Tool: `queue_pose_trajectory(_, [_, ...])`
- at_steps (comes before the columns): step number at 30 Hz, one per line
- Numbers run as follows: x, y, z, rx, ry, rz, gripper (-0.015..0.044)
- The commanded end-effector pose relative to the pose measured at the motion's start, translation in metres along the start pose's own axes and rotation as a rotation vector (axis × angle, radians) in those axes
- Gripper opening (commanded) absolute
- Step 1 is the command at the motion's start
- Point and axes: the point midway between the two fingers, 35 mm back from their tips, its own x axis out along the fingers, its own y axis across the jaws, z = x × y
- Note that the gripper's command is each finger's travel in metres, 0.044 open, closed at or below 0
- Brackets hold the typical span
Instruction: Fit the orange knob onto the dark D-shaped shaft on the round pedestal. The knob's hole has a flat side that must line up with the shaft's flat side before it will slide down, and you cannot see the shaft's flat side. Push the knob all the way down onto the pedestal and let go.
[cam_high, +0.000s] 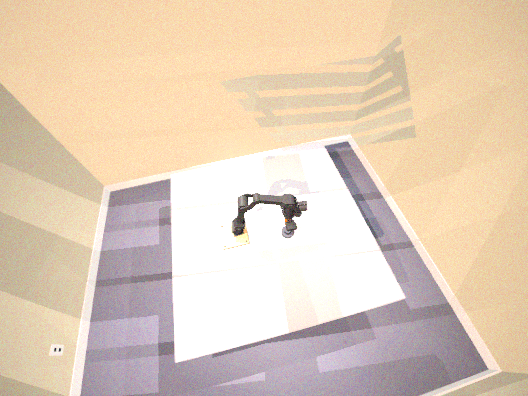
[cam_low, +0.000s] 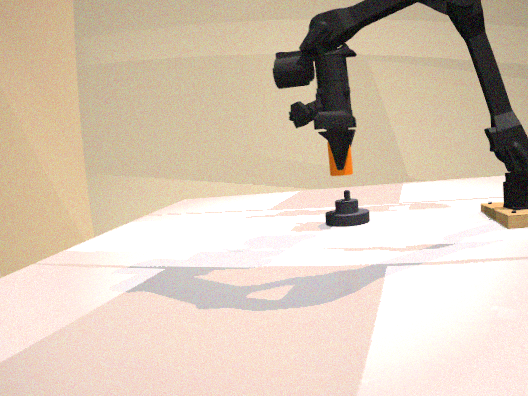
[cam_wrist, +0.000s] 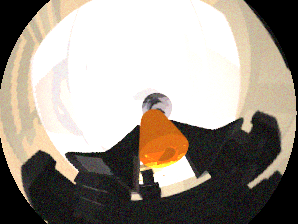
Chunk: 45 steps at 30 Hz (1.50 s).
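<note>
The orange knob (cam_low: 332, 165) (cam_wrist: 159, 135) is held upright between the fingers. My gripper (cam_low: 341, 162) is shut on it. The knob's lower end is a short gap above the dark shaft (cam_low: 347, 194), slightly to its left in the exterior view. The round pedestal (cam_low: 347, 218) (cam_high: 287, 233) is dark and stepped and stands on the table. In the wrist view the pedestal (cam_wrist: 165, 101) shows just beyond the knob's far end, which partly covers it. The knob's hole and the flat sides are hidden. In the top view the knob (cam_high: 287, 220) is a small orange patch.
The arm's wooden base plate (cam_high: 242, 238) (cam_low: 517, 220) stands on the white table (cam_high: 220, 310) (cam_low: 440, 320), to the right of the pedestal in the exterior view. Shadows of the arm fall across the table.
</note>
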Motion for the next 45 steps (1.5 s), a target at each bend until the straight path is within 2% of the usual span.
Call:
queue_pose_trajectory(1, [0.004, -0.013, -0.002, -0.005, 0.002, -0.003, 0.0000])
queue_pose_trajectory(9, [0.010, -0.023, -0.003, -0.005, 0.002, -0.005, 0.0000])
queue_pose_trajectory(18, [0.033, -0.024, -0.004, -0.005, 0.002, -0.005, 0.0000])
queue_pose_trajectory(45, [0.033, -0.024, -0.004, 0.000, 0.002, -0.005, 0.0000])
